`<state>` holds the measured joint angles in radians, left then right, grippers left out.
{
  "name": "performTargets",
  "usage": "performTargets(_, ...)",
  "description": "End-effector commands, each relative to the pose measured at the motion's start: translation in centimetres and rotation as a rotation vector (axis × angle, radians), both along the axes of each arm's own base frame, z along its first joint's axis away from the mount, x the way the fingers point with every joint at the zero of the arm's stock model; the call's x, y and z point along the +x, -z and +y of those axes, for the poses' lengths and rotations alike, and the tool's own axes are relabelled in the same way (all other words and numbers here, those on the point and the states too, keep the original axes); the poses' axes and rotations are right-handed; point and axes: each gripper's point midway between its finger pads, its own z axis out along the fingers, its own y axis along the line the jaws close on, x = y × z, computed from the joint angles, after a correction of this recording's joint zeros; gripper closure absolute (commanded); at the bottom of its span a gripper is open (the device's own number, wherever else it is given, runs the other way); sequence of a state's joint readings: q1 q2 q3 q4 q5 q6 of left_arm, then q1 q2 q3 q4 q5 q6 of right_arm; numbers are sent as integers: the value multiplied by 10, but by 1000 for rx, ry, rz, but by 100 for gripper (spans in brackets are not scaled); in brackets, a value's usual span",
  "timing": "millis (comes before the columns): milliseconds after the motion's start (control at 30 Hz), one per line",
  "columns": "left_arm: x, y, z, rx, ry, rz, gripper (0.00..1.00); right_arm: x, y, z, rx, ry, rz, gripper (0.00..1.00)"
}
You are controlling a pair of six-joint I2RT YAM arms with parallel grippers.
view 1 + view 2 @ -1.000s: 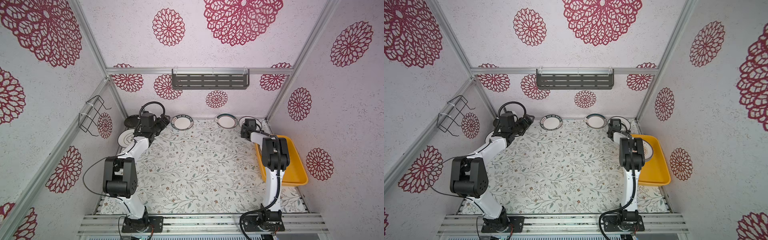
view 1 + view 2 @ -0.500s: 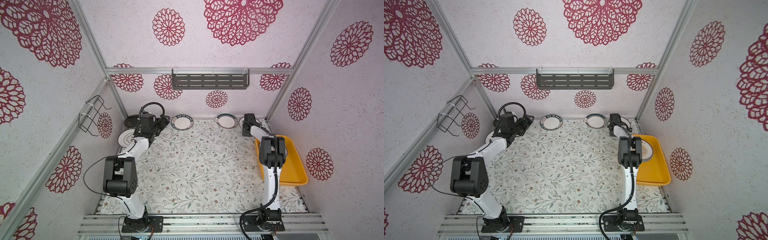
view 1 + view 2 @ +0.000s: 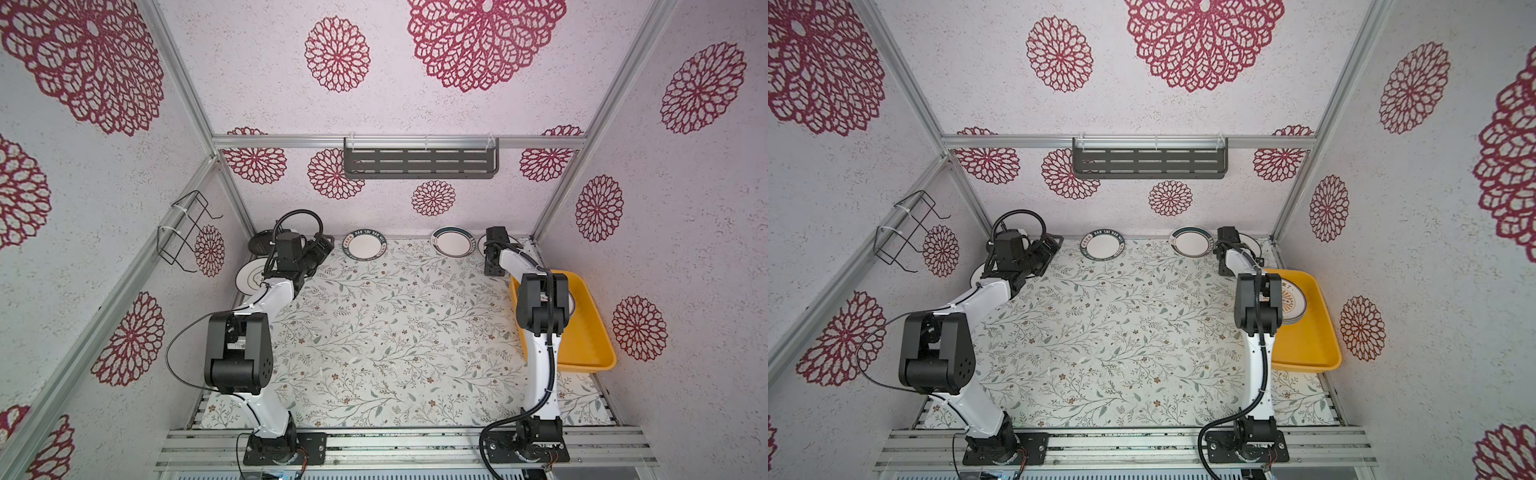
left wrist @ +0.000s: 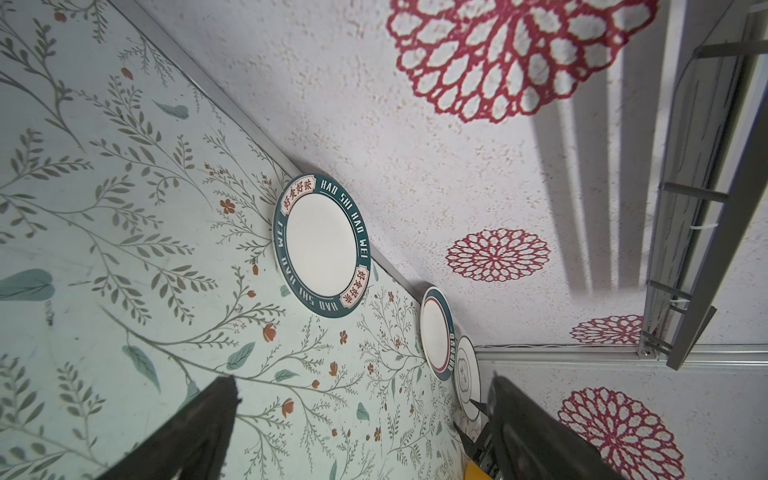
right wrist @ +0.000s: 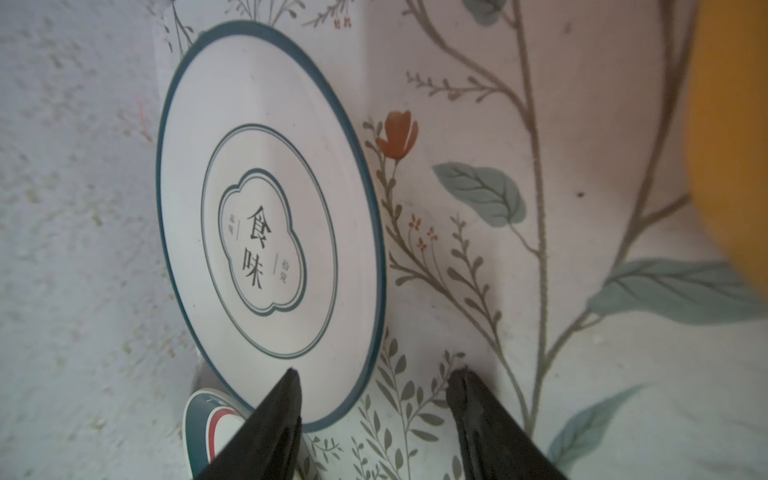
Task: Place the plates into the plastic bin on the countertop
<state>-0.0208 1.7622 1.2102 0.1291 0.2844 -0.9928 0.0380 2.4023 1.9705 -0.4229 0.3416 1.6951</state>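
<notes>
Our right gripper [image 5: 374,372] is spread and empty beside the thin-lined white plate [image 5: 266,232] on the countertop [image 5: 478,124]. We think it is hard, slippery and breakable, so we pinch its rim.

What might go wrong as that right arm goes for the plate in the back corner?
1. The right claw is open astride the rim of the corner plate, which lies close to the wall; the plate may slide away rather than get pinched.
2. A green-rimmed plate sits right next to it and could get bumped.
3. The yellow bin already holds a sunburst plate, so dropping another on top might chip one.
</notes>
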Motion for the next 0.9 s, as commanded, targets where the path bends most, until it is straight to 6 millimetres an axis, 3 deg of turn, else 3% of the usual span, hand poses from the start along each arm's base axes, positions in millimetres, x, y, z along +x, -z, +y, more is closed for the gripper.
performTargets(0, 7, -2, 0, -15, 16, -23, 3, -8, 18, -3, 15, 86, 16, 42)
performTargets(333, 11, -3, 7, -20, 14, -12, 3, -5, 52, 3, 57, 138, -36, 70)
performTargets(400, 12, -4, 9, -17, 11, -11, 3, -7, 57, 5, 77, 150, -42, 82)
performTargets(500, 12, -3, 11, -17, 7, -8, 3, -9, 59, 4, 78, 151, -39, 92)
performTargets(633, 14, -3, 12, -19, 6, -7, 3, -10, 58, -1, 71, 151, -45, 99)
performTargets(867, 14, -3, 12, -21, 6, -6, 3, 3, 40, -6, 37, 116, -110, 100)
